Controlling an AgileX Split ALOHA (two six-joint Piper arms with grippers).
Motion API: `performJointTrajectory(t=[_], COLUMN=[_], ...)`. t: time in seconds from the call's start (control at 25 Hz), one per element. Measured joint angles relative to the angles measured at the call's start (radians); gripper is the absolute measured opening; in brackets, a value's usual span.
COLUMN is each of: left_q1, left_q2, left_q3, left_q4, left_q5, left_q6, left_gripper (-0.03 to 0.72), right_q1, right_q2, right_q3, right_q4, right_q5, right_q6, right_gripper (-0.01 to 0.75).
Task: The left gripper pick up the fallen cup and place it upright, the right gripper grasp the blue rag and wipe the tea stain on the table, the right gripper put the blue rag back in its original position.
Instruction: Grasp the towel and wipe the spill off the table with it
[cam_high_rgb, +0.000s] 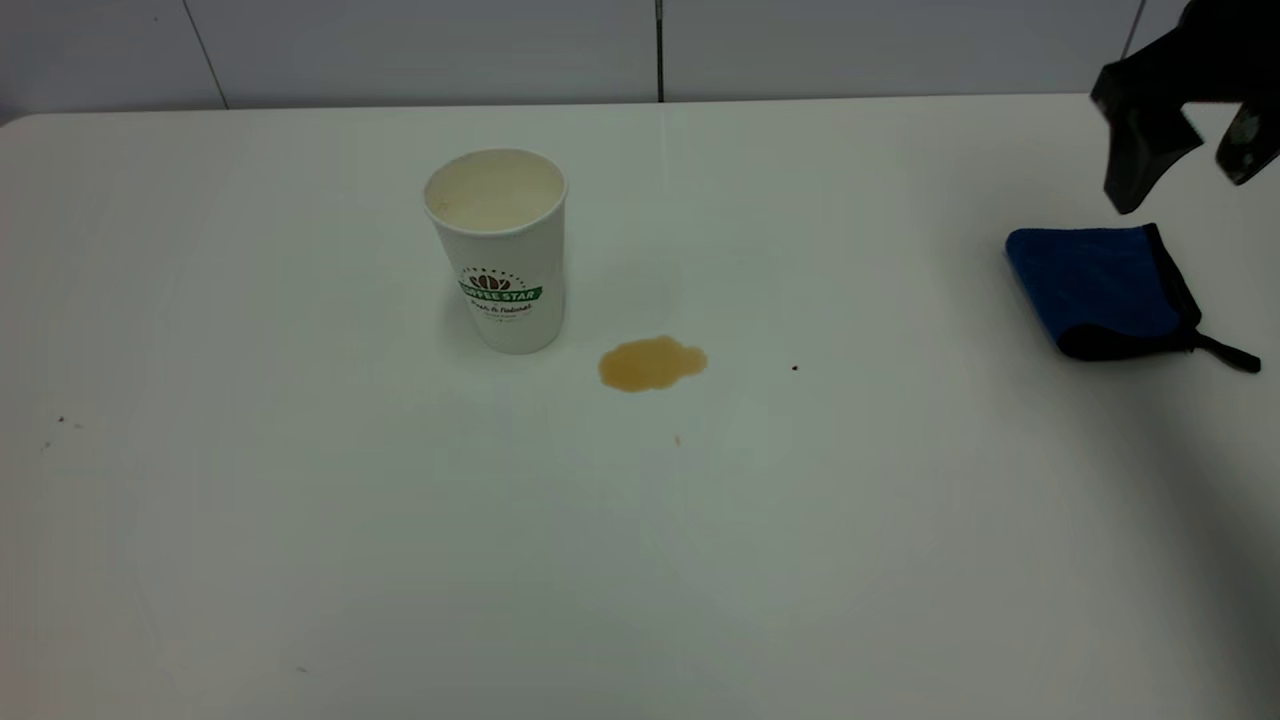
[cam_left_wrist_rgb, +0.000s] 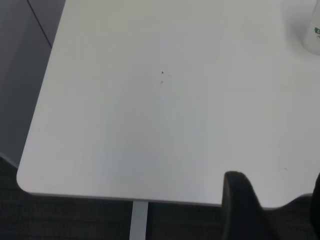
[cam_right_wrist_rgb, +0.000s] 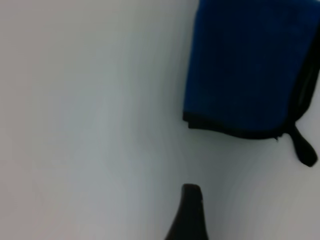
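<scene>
Now the cup (cam_high_rgb: 497, 250) stands upright, mouth up.

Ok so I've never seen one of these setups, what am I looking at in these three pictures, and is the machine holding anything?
It is a robot with two arms at a white table. The wide picture comes from a camera outside the rig, and the other two from cameras on each arm's wrist. On the table a white paper cup stands upright, with a small brown tea stain beside it, apart from it. Farther right lies a folded blue rag. The black shape above the rag is the right pincer, open and holding nothing. The left wrist picture shows a table corner, an edge of the cup, and a dark part of the left arm's own pincer; that one is partly open. The left pincer most likely holds something.
</scene>
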Motion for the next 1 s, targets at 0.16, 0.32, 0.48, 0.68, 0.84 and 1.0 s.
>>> performJointTrajectory(t=[0.16,0.32,0.48,0.68,0.84,1.0], left_q1=[0.0,0.0,0.0,0.0,0.0,0.0], left_q2=[0.0,0.0,0.0,0.0,0.0,0.0], left_q3=[0.0,0.0,0.0,0.0,0.0,0.0], left_q4=[0.0,0.0,0.0,0.0,0.0,0.0], left_q5=[0.0,0.001,0.001,0.001,0.001,0.001], left_q6=[0.0,0.0,0.0,0.0,0.0,0.0], left_gripper=[0.371,0.371,0.371,0.371,0.371,0.371], right_q1=[-0.001,-0.008,-0.036,-0.079,-0.101,-0.115], right_q2=[0.125,0.248,0.37,0.485,0.537,0.552], right_q3=[-0.112,-0.235,-0.376,-0.504,-0.556,-0.572], right_q4=[0.026,0.031,0.043,0.084,0.127,0.183], right_q5=[0.009,0.033,0.094,0.168,0.197,0.206], right_q6=[-0.031,-0.037,-0.046,-0.095,-0.13,-0.178], right_gripper=[0.727,0.726,0.726,0.726,0.702,0.553])
